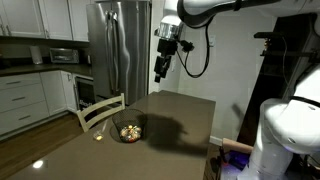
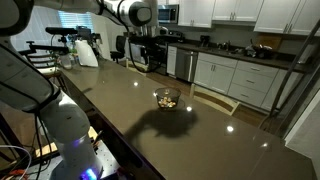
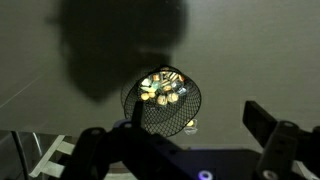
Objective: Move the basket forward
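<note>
The basket [image 1: 129, 131] is a small round dark wire-mesh bowl holding little yellowish, orange and pale round items. It stands on the dark tabletop [image 1: 180, 120] near the edge by the chair, and also shows in an exterior view [image 2: 166, 98] and in the wrist view [image 3: 162, 100]. My gripper [image 1: 162, 68] hangs high above the table, well clear of the basket. In the wrist view the gripper [image 3: 185, 138] is open and empty, with the basket seen far below between its fingers.
A wooden chair [image 1: 100, 110] stands against the table edge beside the basket and shows in both exterior views [image 2: 215, 100]. A small pale item [image 3: 190, 125] lies on the table next to the basket. A steel fridge [image 1: 120, 45] and kitchen cabinets [image 2: 240, 75] stand beyond.
</note>
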`<action>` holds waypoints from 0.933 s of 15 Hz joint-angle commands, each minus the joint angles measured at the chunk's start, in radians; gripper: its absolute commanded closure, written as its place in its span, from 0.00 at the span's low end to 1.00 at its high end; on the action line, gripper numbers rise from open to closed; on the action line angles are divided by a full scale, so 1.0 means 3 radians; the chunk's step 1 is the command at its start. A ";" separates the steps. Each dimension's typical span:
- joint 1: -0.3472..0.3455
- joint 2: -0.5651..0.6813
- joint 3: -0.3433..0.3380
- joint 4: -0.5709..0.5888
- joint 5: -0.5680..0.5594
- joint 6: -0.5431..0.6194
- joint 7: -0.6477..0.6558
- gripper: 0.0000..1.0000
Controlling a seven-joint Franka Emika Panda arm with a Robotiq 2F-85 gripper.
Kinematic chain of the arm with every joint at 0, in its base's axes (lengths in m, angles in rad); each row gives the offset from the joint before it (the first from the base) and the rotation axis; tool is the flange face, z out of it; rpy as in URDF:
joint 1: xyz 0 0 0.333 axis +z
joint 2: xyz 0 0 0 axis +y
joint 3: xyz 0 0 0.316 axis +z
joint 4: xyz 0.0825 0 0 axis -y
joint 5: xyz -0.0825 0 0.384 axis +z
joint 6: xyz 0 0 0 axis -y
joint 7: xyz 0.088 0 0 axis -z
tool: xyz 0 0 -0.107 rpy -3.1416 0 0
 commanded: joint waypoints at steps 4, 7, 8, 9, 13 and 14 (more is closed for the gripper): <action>-0.0064 0.0453 0.0103 0.0134 -0.0059 0.0105 0.0357 0.00; -0.0066 0.0790 0.0154 0.0228 -0.0128 0.0138 0.0598 0.00; -0.0068 0.0924 0.0165 0.0265 -0.0159 0.0165 0.0682 0.00; -0.0067 0.1030 0.0163 0.0305 -0.0185 0.0190 0.0739 0.00; -0.0088 0.1384 0.0086 0.0454 -0.0299 0.0242 0.0843 0.00; -0.0116 0.1437 0.0042 0.0484 -0.0297 0.0249 0.0802 0.00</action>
